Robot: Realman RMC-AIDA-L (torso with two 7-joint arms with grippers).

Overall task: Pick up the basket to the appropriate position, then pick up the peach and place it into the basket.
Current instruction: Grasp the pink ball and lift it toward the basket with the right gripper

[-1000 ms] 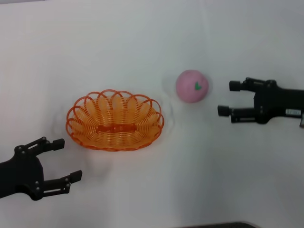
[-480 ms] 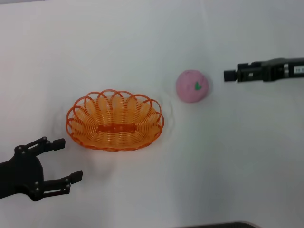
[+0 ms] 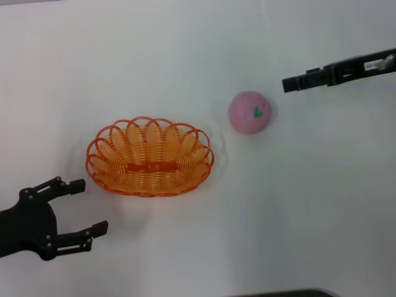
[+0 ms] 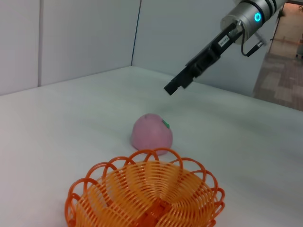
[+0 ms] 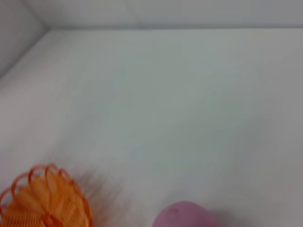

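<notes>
The orange basket (image 3: 150,156) sits on the white table, left of centre. The pale pink peach (image 3: 250,112) with a green leaf mark lies on the table to its right and a little farther back. My left gripper (image 3: 91,206) is open and empty, near the front left, just short of the basket's near left rim. My right gripper (image 3: 288,84) is raised and seen edge-on, to the right of the peach and slightly behind it, apart from it. The left wrist view shows the basket (image 4: 147,194), the peach (image 4: 151,133) and the right gripper (image 4: 169,88) above the table.
The white table (image 3: 185,49) runs bare behind and to the right of the objects. Pale walls (image 4: 71,38) stand at its far edge. The right wrist view shows the basket (image 5: 45,201) and the top of the peach (image 5: 187,215) at its lower edge.
My right gripper has risen, turned edge-on and moved back, from beside the peach to behind its right side. The left arm, basket and peach have not moved.
</notes>
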